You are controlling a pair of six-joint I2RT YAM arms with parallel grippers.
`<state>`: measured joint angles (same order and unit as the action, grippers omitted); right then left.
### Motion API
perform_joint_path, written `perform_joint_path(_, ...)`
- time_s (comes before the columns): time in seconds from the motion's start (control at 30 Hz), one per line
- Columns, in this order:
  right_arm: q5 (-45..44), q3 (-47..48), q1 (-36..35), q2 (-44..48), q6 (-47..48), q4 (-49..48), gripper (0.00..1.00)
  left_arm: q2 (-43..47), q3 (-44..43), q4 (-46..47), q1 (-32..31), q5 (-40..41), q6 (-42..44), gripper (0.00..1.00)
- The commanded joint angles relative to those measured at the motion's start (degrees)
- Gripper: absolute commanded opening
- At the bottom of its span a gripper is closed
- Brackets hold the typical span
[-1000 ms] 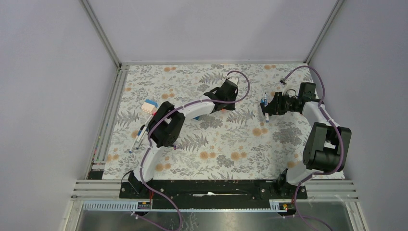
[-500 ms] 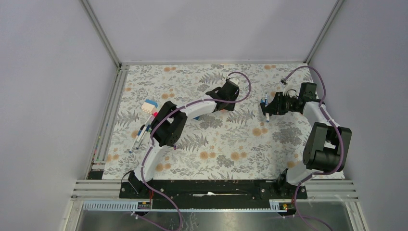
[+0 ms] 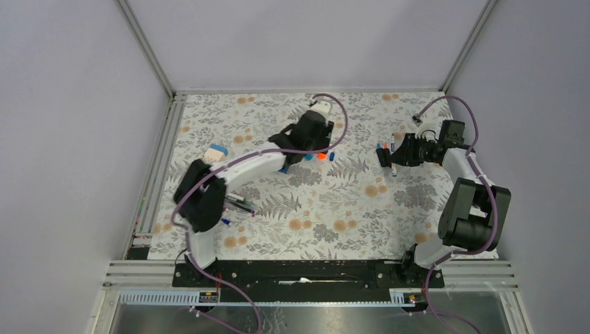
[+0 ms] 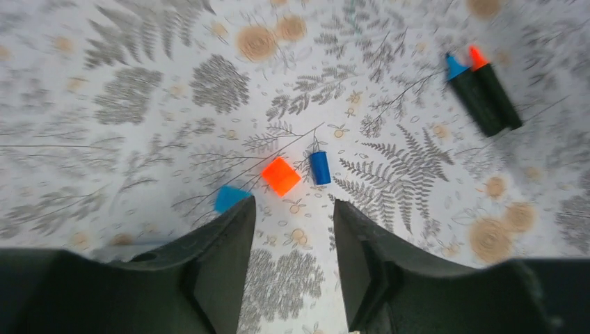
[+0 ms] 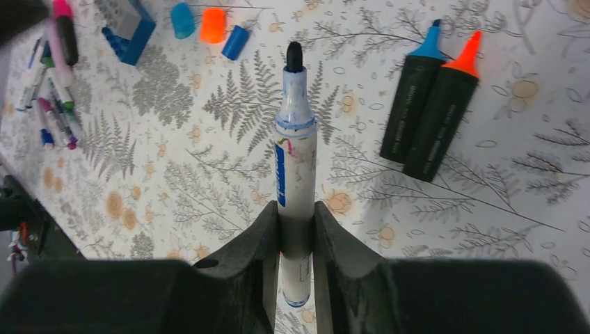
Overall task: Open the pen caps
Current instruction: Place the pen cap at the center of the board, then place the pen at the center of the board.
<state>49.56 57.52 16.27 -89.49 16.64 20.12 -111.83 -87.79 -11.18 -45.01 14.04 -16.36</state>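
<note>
White marker (image 5: 296, 160) sits clamped between my right fingers (image 5: 257, 257), its long axis running straight out from them and its black tip bare. My left fingers (image 4: 222, 250) stand parted and empty above three loose caps lying close together on the desk (image 4: 139, 104): light blue cap (image 4: 229, 197), orange cap (image 4: 280, 175), dark blue cap (image 4: 319, 168). Two uncapped highlighters (image 4: 483, 90) lie side by side beyond. The remaining pens (image 5: 56, 104) cluster near the desk's left edge, closer to my left arm, so I judge that arm fetches next.
</note>
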Motion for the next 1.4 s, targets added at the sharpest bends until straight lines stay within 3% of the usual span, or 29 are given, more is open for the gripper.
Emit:
perform_joint_path(0.0, -5.91, 1.06, 0.98, 1.80, 2.00, 0.02, 0.12, 16.25, 10.03, 10.63, 0.01, 4.71, 4.11, 0.56)
perform_joint_path(0.13, -11.55, 2.97, 0.95, -0.25, 3.30, 0.38, 0.14, 26.76, 21.12, 12.84, 0.13, 8.27, 6.56, 0.72)
perform_joint_path(0.23, -14.73, 6.35, 0.95, -4.01, 5.14, 2.75, 0.15, 34.12, 28.89, 12.88, 0.69, 11.61, 5.81, 0.97)
perform_joint_path(0.27, -15.63, 7.56, 0.95, -5.41, 5.68, 3.42, 0.15, 36.32, 30.94, 12.96, 1.26, 11.38, 5.09, 0.99)
perform_joint_path(0.47, -17.47, 16.59, 0.95, -15.71, 5.63, 8.60, 0.19, 47.65, 41.40, 13.08, 7.14, 2.57, -1.92, 0.99)
perform_joint_path(0.77, -16.67, 27.54, 0.95, -28.66, 3.16, 14.16, 0.25, 52.29, 46.72, 14.05, 7.74, 1.99, -3.68, 0.99)
perform_joint_path(1.0, -15.90, 27.39, 0.95, -29.45, 2.44, 14.07, 0.45, 50.62, 45.60, 14.59, 7.75, 1.37, -3.68, 0.99)
perform_joint_path(1.37, -14.74, 24.74, 0.95, -26.66, 2.22, 12.83, 0.49, 51.42, 45.71, 16.41, 9.40, -2.77, -6.92, 0.99)
